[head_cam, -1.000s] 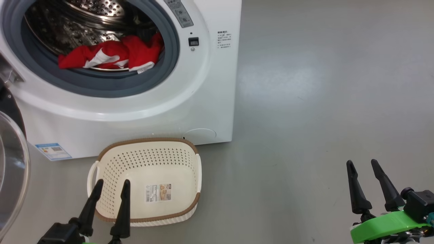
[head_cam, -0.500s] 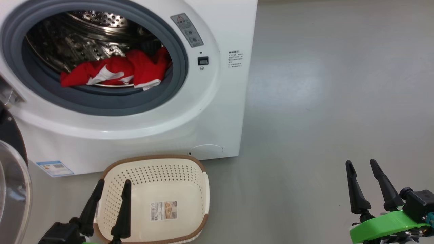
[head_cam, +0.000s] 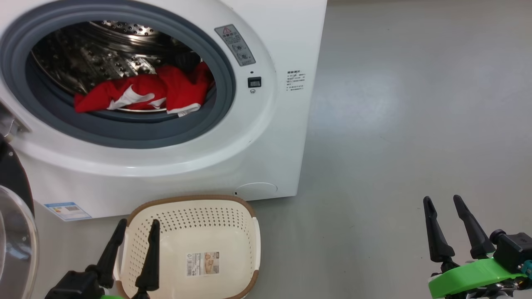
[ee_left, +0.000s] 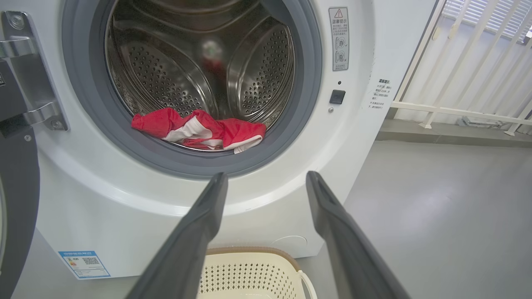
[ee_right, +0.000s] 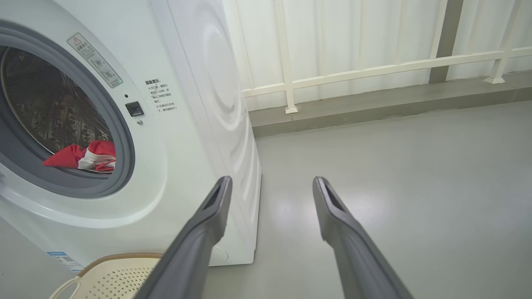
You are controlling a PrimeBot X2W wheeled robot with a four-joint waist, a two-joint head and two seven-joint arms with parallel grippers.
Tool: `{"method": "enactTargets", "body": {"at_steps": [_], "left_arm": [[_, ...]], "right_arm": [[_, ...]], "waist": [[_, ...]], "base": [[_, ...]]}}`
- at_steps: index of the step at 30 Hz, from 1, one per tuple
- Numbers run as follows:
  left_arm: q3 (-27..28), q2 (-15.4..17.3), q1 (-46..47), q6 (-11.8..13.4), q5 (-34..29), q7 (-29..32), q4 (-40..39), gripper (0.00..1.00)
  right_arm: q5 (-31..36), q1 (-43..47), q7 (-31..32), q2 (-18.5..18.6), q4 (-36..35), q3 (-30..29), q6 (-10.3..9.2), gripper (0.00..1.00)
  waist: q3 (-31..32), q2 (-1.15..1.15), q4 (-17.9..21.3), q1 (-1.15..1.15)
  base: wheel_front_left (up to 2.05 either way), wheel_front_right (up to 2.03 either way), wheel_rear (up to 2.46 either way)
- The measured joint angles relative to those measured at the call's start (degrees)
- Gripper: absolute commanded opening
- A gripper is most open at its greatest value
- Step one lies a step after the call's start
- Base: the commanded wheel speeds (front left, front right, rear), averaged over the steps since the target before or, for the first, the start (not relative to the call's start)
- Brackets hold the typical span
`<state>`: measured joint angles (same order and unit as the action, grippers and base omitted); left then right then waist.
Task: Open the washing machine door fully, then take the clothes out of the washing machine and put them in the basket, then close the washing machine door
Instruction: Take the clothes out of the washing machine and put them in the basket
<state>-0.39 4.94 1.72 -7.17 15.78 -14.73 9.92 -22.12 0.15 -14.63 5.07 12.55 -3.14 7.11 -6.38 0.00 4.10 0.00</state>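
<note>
Red clothes lie low in the drum of the washing machine, door swung open at its left. The basket sits on the floor just before it. Left claw and right claw, short of the machine, are spread, empty, touching nothing

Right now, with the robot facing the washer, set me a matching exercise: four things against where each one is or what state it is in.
Things:
1. clothes
2. basket
3. door
4. right gripper

Places or states:
a. swung open, at the head view's left edge
b. open, over bare floor
c. on the floor in front of the washer, no clothes in it
d. lying in the drum

Pairs: 1-d, 2-c, 3-a, 4-b
</note>
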Motion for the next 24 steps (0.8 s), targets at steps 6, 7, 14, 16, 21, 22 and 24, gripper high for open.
{"method": "enactTargets", "body": {"at_steps": [6, 7, 14, 16, 21, 22, 24], "left_arm": [[0.0, -0.1, 0.6, 0.0, -0.2, 0.0, 0.7, 1.0], [0.0, -0.1, 0.9, 0.0, -0.3, 0.0, 1.0, 1.0], [0.0, -0.5, 7.8, 0.0, -4.0, 0.0, 4.5, 1.0], [0.1, -0.6, 9.5, 0.0, -4.8, 0.0, 5.3, 1.0], [-0.1, -1.2, 19.3, 1.7, -8.5, 0.0, 11.2, 1.0], [-0.3, -1.2, 21.4, 1.9, -9.0, 0.0, 12.9, 1.0], [-0.9, -1.1, 26.0, 2.9, -10.5, 0.0, 16.2, 1.0]], "right_arm": [[0.0, -0.1, 0.0, 0.0, 0.0, 0.0, 0.0, 1.0], [0.0, -0.1, 0.0, 0.0, 0.0, 0.0, 0.0, 1.0], [-0.1, -0.8, 0.0, -0.1, -0.4, 0.0, 0.0, 1.0], [-0.1, -0.8, 0.0, -0.2, -0.5, 0.1, 0.0, 1.0], [-0.4, -3.4, 0.0, -0.4, -0.7, 0.2, 0.0, 1.0], [-0.8, -3.9, 0.0, -0.5, -0.8, 0.2, 0.0, 1.0], [-1.1, -4.7, 0.0, -0.7, -0.9, 0.2, 0.0, 1.0]], "waist": [[-0.4, 0.0, 0.0, 0.0], [-0.5, 0.0, 0.1, 0.0], [-2.7, 0.0, 0.2, 0.0], [-3.1, 0.0, 0.3, 0.0], [-5.9, 0.0, 0.8, 0.0], [-6.5, 0.0, 1.0, 0.0], [-7.9, 0.0, 1.3, 0.0]], "base": [[0.0, 0.0, 0.0], [0.0, 0.0, 0.0], [0.0, 0.0, 0.0], [0.0, 0.0, 0.0], [0.0, 0.0, 0.0], [0.0, 0.0, 0.0], [0.0, 0.0, 0.0]]}}
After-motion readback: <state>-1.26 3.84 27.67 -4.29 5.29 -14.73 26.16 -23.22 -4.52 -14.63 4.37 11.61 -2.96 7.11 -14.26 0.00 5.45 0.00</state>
